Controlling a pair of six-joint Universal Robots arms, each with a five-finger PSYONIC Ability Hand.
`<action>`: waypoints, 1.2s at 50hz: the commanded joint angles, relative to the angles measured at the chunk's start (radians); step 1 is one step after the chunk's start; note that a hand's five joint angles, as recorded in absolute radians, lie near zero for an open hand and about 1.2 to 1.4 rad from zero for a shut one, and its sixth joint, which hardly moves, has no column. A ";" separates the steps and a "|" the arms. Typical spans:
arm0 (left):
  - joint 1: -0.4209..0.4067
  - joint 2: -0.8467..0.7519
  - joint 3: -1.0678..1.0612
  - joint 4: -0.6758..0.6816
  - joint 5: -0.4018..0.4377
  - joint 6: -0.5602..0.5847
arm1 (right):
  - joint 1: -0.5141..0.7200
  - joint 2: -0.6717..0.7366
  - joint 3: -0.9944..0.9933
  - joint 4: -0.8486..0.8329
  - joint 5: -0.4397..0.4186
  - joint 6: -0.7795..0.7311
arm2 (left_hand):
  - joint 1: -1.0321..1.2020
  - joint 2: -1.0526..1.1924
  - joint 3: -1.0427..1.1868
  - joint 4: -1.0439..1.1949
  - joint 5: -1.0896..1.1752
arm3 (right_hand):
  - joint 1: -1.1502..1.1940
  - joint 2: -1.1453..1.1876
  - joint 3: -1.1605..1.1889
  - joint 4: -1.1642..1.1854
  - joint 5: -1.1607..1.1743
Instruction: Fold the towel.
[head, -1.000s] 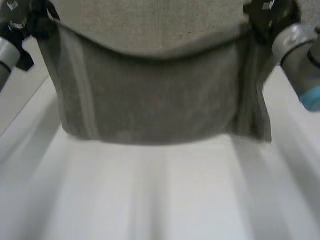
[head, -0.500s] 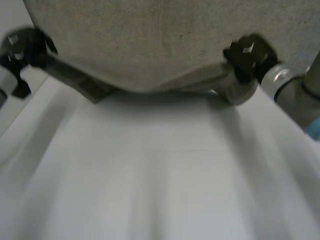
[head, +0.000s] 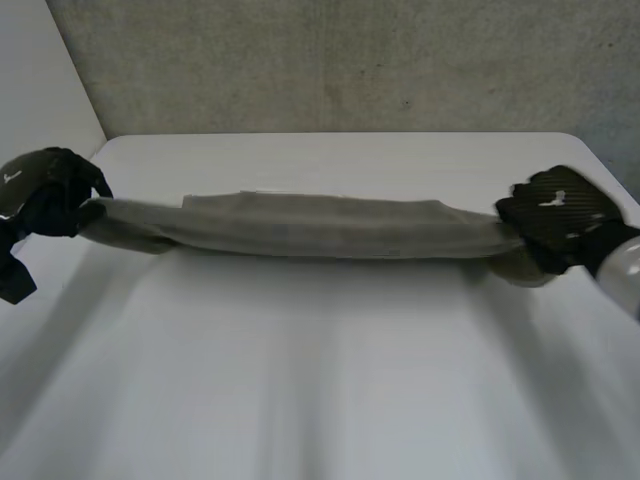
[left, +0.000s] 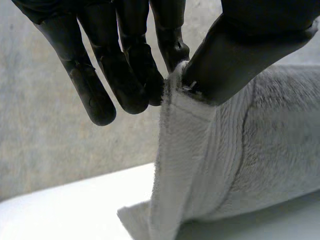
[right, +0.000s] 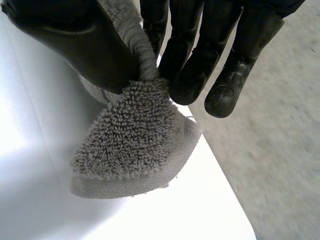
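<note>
Towel (head: 310, 225) pulled out long n narrow, low across the table (head: 320, 400), approx midway btw its near n far edges. Pinched at left end btw thumb n fingers of left hand (head: 50, 195), same deal w/ right hand (head: 555, 215) on the right-end corner. Grey wall (head: 350, 60) past the table.

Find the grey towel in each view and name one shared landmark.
Head view: towel stretched between left hand and right hand, across the white table.
Left wrist view: towel pinched by left hand's fingers and thumb.
Right wrist view: towel corner pinched by right hand.
Shared landmark: white table.
</note>
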 joint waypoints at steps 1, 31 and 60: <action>0.005 0.104 -0.064 0.010 0.037 -0.005 | -0.097 -0.088 -0.009 0.160 -0.105 -0.004 | 0.101 0.038 0.044 0.028 0.049 | 0.065 0.051 0.045 0.048 0.044; -0.248 -0.597 0.500 0.151 -0.164 0.005 | 0.122 0.473 -0.301 -0.290 0.238 0.095 | 0.101 0.038 0.044 0.028 0.049 | 0.065 0.051 0.045 0.048 0.044; -0.302 -0.792 0.798 0.119 -0.330 -0.005 | 0.182 0.645 -0.482 -0.458 0.495 0.118 | -1.020 -1.083 -1.077 -1.093 -1.072 | -1.157 -1.171 -1.177 -1.173 -1.178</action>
